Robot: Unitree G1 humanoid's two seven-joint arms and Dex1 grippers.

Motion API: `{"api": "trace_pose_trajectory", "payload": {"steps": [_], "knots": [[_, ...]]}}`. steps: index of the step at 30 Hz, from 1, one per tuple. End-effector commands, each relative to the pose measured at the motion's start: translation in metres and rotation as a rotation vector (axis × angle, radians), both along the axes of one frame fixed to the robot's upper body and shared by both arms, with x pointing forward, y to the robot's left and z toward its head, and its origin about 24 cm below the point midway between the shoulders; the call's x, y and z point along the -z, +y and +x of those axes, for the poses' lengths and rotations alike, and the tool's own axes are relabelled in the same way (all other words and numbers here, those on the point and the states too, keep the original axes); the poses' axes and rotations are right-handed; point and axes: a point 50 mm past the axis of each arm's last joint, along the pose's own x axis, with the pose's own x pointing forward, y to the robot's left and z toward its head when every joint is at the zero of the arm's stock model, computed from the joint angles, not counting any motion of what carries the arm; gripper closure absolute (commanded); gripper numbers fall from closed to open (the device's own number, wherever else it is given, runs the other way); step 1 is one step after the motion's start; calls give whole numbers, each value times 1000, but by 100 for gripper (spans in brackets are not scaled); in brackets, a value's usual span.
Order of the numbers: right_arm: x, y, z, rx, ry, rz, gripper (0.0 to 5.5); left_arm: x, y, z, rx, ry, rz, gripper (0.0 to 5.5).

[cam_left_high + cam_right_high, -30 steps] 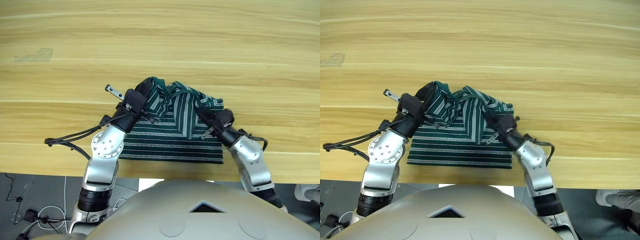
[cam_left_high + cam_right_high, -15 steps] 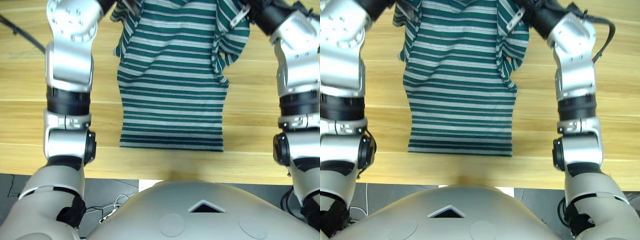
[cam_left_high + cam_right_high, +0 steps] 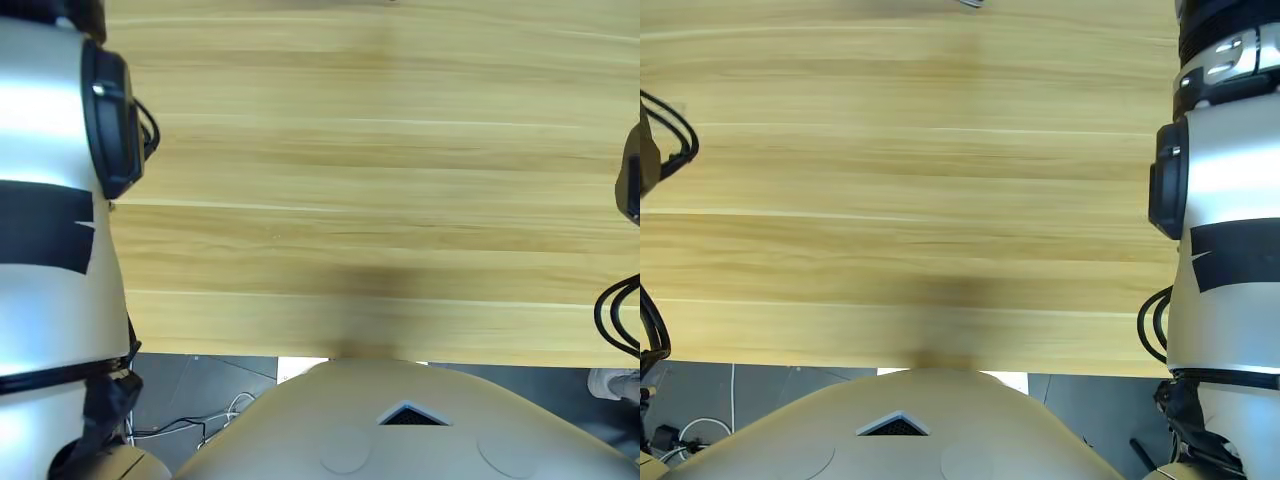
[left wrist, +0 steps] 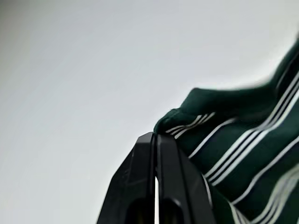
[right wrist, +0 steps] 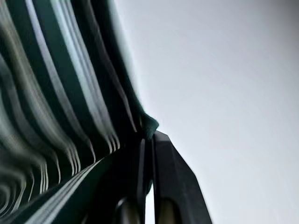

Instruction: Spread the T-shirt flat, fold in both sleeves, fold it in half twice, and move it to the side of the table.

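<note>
The green T-shirt [image 4: 243, 135] with white stripes hangs in the air against a pale background. My left gripper [image 4: 155, 136] is shut on a folded edge of it. My right gripper [image 5: 150, 136] is shut on another edge of the T-shirt [image 5: 56, 93], and the cloth falls away beside its fingers. In the head views my left arm [image 3: 50, 200] and right arm [image 3: 1225, 200] rise steeply at the two sides, above the wooden table [image 3: 380, 180]. How the rest of the shirt hangs is hidden.
The table's near edge [image 3: 400, 355] runs close in front of me. Below it lies dark floor with loose cables [image 3: 215, 410].
Both arms have risen high with the T-shirt. It went from a bunch on the table, to hanging with its hem near the front edge, to out of the head views.
</note>
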Motion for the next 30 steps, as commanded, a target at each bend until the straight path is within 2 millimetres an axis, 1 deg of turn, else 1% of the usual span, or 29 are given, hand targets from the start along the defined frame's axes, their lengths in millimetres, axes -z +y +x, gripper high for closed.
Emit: {"api": "trace_pose_trajectory", "payload": {"steps": [1, 2, 4, 5, 7, 9, 12, 15, 17, 19, 21, 22, 24, 26, 28, 30], "knots": [[103, 19, -30, -244, 254, -117, 545, 98, 10, -24, 145, 253, 171, 550], [123, 21, -43, -290, 309, -147, 545, 122, 12, -37, 178, 313, 205, 550], [147, 24, -62, -350, 386, -179, 545, 153, 14, -58, 217, 402, 246, 550], [154, 25, -71, -374, 417, -186, 545, 169, 15, -71, 238, 448, 278, 550], [158, 24, -80, -389, 456, -185, 545, 189, 17, -90, 265, 512, 316, 550], [156, 19, -81, -373, 475, -172, 545, 193, 18, -101, 275, 533, 329, 550], [154, 9, -85, -360, 507, -135, 545, 189, 25, -114, 285, 528, 354, 550], [155, 4, -97, -400, 541, -110, 545, 186, 31, -136, 342, 525, 429, 550], [164, 6, -116, -487, 609, -155, 545, 190, 33, -153, 386, 546, 496, 550], [177, 4, -141, -581, 708, -258, 545, 199, 37, -172, 436, 615, 573, 550], [186, -1, -159, -645, 782, -364, 545, 208, 41, -190, 488, 695, 643, 550], [189, -3, -166, -672, 813, -406, 545, 212, 43, -200, 515, 740, 669, 550], [195, -7, -187, -773, 899, -478, 545, 222, 44, -221, 580, 834, 728, 550], [202, -8, -207, -862, 984, -527, 545, 229, 44, -236, 631, 892, 765, 550], [209, -9, -221, -916, 1060, -566, 545, 237, 44, -248, 670, 939, 788, 550], [214, -11, -229, -934, 1104, -595, 545, 245, 45, -259, 700, 986, 805, 550]]}}
